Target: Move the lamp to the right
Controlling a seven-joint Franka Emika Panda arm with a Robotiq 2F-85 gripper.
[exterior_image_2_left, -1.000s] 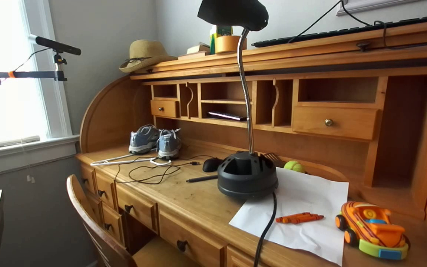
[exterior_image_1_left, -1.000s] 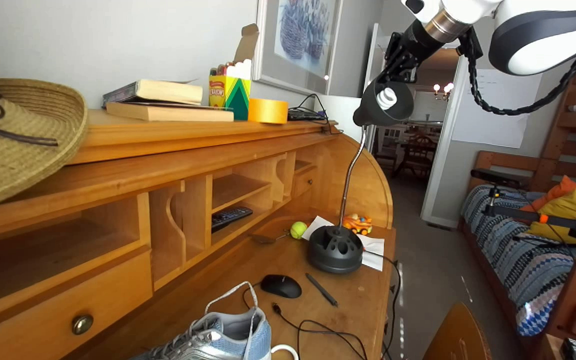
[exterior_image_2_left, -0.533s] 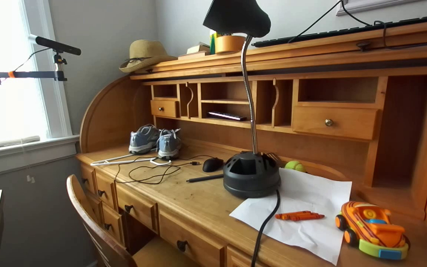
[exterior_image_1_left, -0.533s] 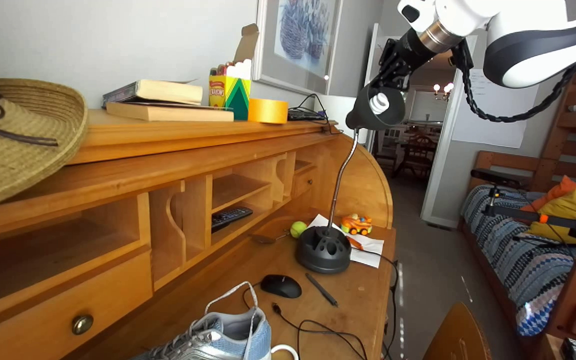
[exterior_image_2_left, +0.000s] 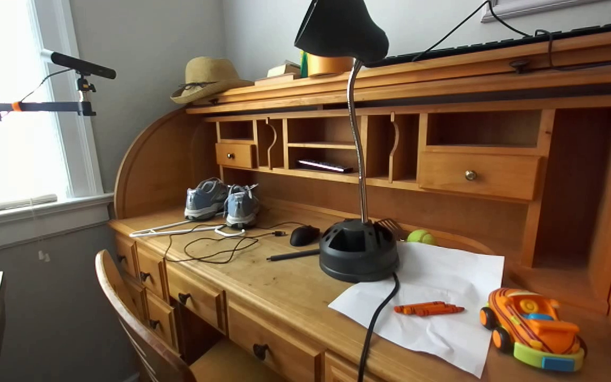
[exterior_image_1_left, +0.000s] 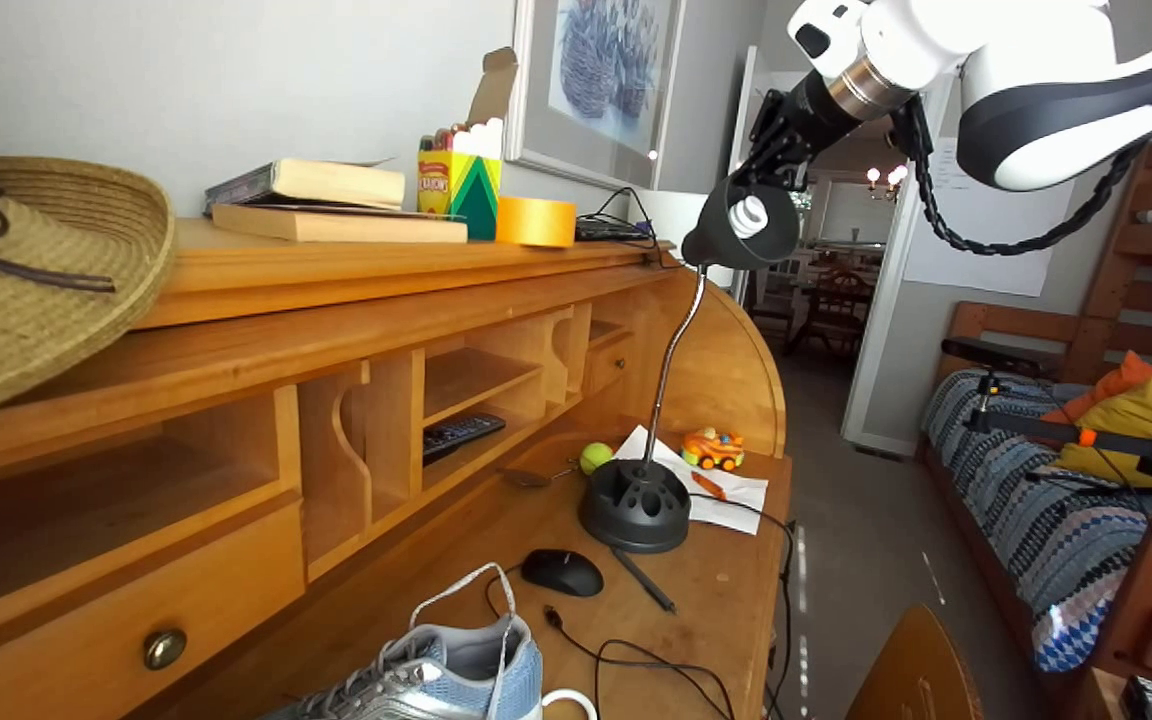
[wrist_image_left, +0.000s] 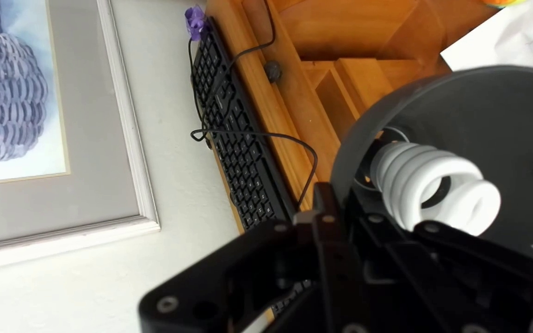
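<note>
The black lamp stands on the desk, its round base point(exterior_image_1_left: 636, 510) near the pen and beside the white paper. In an exterior view the base point(exterior_image_2_left: 358, 254) overlaps the pen's end and the paper's edge; the thin stem leans slightly. The lamp head point(exterior_image_1_left: 736, 225) faces outward with a white spiral bulb inside. My gripper point(exterior_image_1_left: 771, 165) is at the top of the head. In the wrist view my gripper point(wrist_image_left: 340, 203) is shut on the rim of the lamp head point(wrist_image_left: 488, 106), one finger inside the shade and one outside. The gripper is out of frame in an exterior view.
A computer mouse point(exterior_image_1_left: 562, 572), a pen point(exterior_image_1_left: 644, 580), a tennis ball point(exterior_image_1_left: 596, 459) and shoes point(exterior_image_2_left: 242, 207) lie on the desk. Crayons point(exterior_image_2_left: 428, 309) lie on white paper point(exterior_image_2_left: 443, 339) near a toy car point(exterior_image_2_left: 536, 329). A keyboard point(wrist_image_left: 238, 148) sits on the desk's top shelf.
The arm and lamp have moved closer to the mouse and pen in an exterior view. The lamp head is lower and farther right in an exterior view. The paper has shifted slightly.
</note>
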